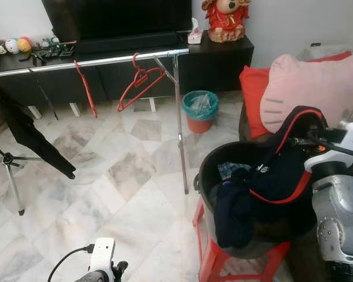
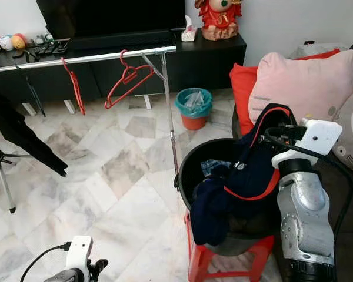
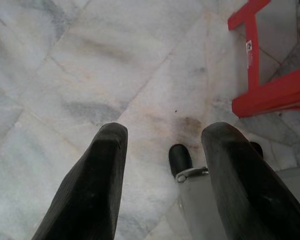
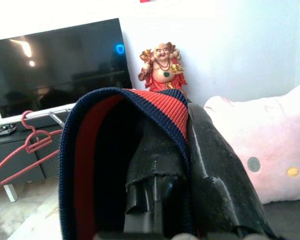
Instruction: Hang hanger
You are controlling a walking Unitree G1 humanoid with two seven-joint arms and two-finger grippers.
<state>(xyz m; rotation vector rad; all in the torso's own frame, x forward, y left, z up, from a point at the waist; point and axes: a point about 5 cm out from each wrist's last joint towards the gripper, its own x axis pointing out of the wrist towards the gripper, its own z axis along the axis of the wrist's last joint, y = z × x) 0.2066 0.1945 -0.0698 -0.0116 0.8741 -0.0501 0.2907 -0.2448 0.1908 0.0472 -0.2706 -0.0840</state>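
Two empty red hangers [image 1: 142, 82] [image 1: 85, 88] hang on the silver rail [image 1: 94, 60] of a clothes rack in front of the TV stand. My right gripper [image 4: 182, 107] is raised over the black basket [image 1: 207, 167] and is shut on the red-trimmed collar of a navy garment [image 1: 282, 170]. The rest of that garment trails down into the basket. My left gripper [image 3: 162, 135] hangs low at my left side, open, pointing at the marble floor with nothing between its fingers.
The basket stands on a red stool [image 1: 207, 258]. A black garment [image 1: 23, 132] hangs at the rail's left end. A rack leg [image 1: 180, 141] and a teal bin [image 1: 200, 108] stand ahead. Pink and red cushions [image 1: 306, 88] lie on the right.
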